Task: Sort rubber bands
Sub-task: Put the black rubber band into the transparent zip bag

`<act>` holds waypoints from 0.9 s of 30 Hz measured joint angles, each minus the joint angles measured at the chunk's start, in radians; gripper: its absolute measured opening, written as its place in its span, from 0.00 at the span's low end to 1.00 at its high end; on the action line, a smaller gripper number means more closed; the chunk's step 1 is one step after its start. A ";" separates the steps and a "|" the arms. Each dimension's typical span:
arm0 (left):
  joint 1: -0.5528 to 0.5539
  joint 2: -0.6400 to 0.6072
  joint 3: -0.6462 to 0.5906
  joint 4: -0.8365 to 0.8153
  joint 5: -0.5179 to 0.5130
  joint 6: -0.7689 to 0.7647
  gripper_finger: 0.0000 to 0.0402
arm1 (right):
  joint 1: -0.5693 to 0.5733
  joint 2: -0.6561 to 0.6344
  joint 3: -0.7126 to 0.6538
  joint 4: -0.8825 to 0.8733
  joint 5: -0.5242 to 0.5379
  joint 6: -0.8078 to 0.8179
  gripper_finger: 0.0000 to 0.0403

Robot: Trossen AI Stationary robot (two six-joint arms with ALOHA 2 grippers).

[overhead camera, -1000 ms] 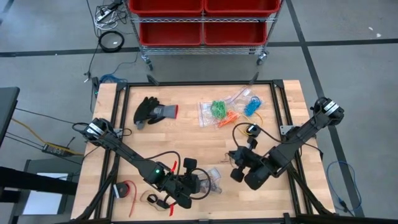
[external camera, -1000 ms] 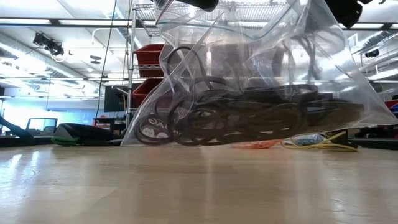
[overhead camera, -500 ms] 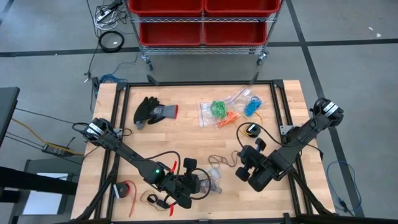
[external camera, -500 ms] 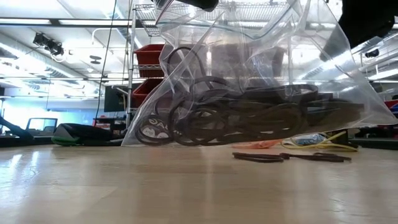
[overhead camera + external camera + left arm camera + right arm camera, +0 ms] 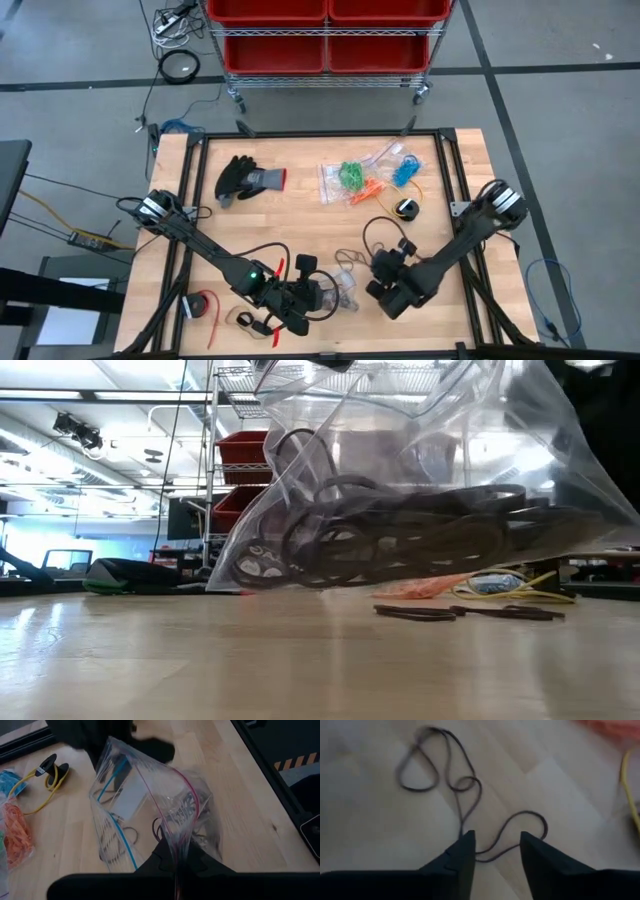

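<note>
A clear zip bag (image 5: 150, 815) with black rubber bands (image 5: 400, 545) inside hangs from my left gripper (image 5: 318, 297), which is shut on it near the table's front edge. My right gripper (image 5: 497, 851) is open and low over the table beside the bag, also seen in the high view (image 5: 385, 287). A few loose black rubber bands (image 5: 465, 790) lie flat on the wood, seen too in the low view (image 5: 460, 612). One strand runs between the right gripper's fingers. Whether they touch it does not show. My left gripper pinches the bag's mouth edge at the pink zip strip (image 5: 177, 854) between its two fingers. The bag's mouth stands open beyond the fingers. In the low view the bag hangs with its bottom (image 5: 330, 582) close to the table; whether it touches cannot be told.
Small bags of green, orange and blue bands (image 5: 365, 178) lie at the far middle. A black glove (image 5: 245, 178) lies far left of them. A yellow cable (image 5: 405, 208) lies right of centre. A red roll (image 5: 203, 303) sits near left. Red bins (image 5: 325, 30) stand beyond the table.
Black bands that were not on the table a second ago now lie on it beside the bag. My right gripper has come down and toward the table's front, close to the bag, tipping more steeply downward. The hanging bag has shifted a little.
</note>
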State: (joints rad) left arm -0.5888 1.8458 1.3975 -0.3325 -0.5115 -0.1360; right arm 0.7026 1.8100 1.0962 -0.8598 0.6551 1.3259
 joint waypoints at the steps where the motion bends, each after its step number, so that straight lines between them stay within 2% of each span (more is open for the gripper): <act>1: 0.000 0.000 0.000 0.000 0.000 0.000 0.01 | -0.006 0.022 0.000 0.001 -0.003 0.019 0.38; 5: 0.000 0.000 0.000 0.000 0.000 0.000 0.01 | -0.030 0.104 0.000 0.003 -0.046 0.080 0.45; 9: 0.000 0.000 0.000 0.000 0.000 0.000 0.01 | -0.056 0.163 0.009 -0.007 -0.100 0.135 0.46; 12: 0.000 0.000 0.000 0.000 0.000 0.000 0.01 | -0.059 0.177 0.011 0.021 -0.092 0.131 0.36; 15: 0.000 0.000 0.000 0.000 0.000 0.000 0.01 | -0.049 0.169 0.006 0.057 -0.066 0.130 0.13; 17: 0.000 0.000 0.000 -0.001 0.000 0.000 0.01 | -0.044 0.153 0.001 0.051 -0.051 0.135 0.04; 22: 0.000 0.000 0.000 -0.002 0.000 0.000 0.01 | -0.046 0.107 -0.005 0.002 -0.037 0.144 0.00; 27: 0.000 0.000 0.000 -0.001 0.000 0.000 0.01 | -0.035 0.013 -0.004 -0.035 0.080 0.171 0.00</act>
State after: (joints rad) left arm -0.5890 1.8459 1.3979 -0.3338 -0.5117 -0.1360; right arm 0.6674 1.8229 1.0924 -0.8952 0.7355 1.4969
